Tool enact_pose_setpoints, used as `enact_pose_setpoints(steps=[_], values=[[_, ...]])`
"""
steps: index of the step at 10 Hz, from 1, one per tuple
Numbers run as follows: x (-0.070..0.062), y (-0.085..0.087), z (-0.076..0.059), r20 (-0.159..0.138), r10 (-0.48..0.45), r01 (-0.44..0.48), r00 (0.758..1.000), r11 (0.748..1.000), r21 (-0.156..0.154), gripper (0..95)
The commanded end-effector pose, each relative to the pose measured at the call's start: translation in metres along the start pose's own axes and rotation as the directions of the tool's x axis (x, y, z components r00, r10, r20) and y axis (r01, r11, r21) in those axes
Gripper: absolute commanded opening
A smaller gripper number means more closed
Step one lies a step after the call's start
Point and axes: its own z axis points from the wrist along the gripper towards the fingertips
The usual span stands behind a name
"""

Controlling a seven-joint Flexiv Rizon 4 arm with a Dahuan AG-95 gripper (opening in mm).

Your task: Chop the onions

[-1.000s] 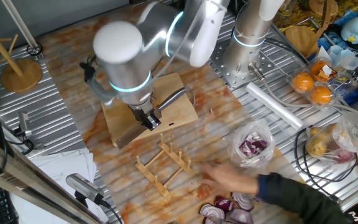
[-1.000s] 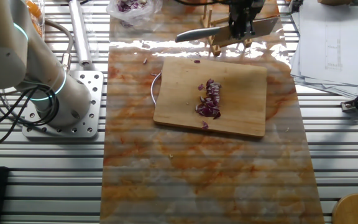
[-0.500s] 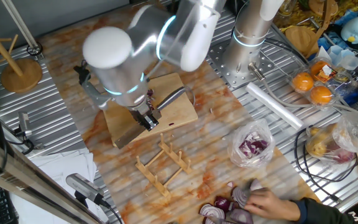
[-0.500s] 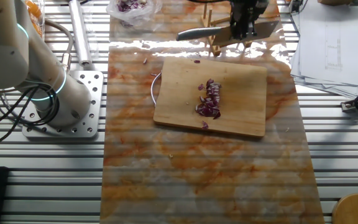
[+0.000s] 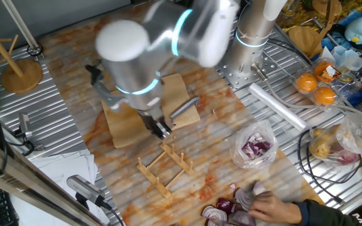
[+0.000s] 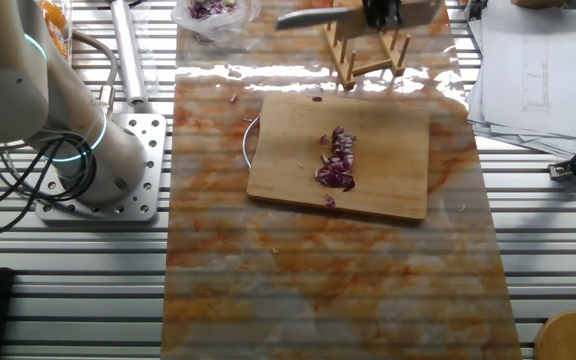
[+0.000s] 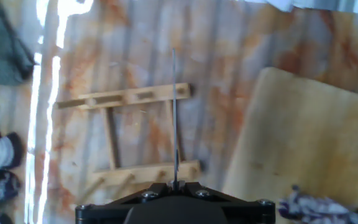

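Tool (image 6: 386,12) is clamped on the knife (image 6: 313,16) above the wooden rack (image 7: 143,138); chopped onions (image 6: 337,161) sit heaped on the board (image 6: 388,140).

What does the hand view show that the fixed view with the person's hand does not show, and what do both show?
Only the hand view shows the knife edge-on, directly above the wooden rack, and the chopped onions on the cutting board.

Only that fixed view shows the person's hand on the onion wedges, the bag of purple chunks, the oranges, and the gripper shut on the knife blade; there the arm hides the chopped heap.

Both show the rack, the board, the knife and the marbled tabletop.
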Motion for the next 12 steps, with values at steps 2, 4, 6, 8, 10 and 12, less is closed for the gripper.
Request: enact_pose_setpoints(steps=[2, 4, 6, 8, 10, 12], values=[[-0.008, -0.001, 0.009, -0.031, -0.059, 0.061, 0.998, 0.997, 0.048, 0.0], [-0.011, -0.003, 0.013, -0.034, -0.064, 0.066, 0.997, 0.997, 0.049, 0.0], [-0.017, -0.001, 0.027, -0.032, -0.057, 0.058, 0.998, 0.997, 0.053, 0.0], [-0.024, 0.003, 0.043, -0.023, -0.050, 0.051, 0.999, 0.996, 0.072, 0.0], [-0.029, 0.002, 0.056, -0.026, -0.065, 0.067, 0.998, 0.995, 0.078, 0.0], [-0.026, -0.007, 0.073, -0.021, -0.121, 0.122, 0.992, 0.989, 0.080, 0.0]])
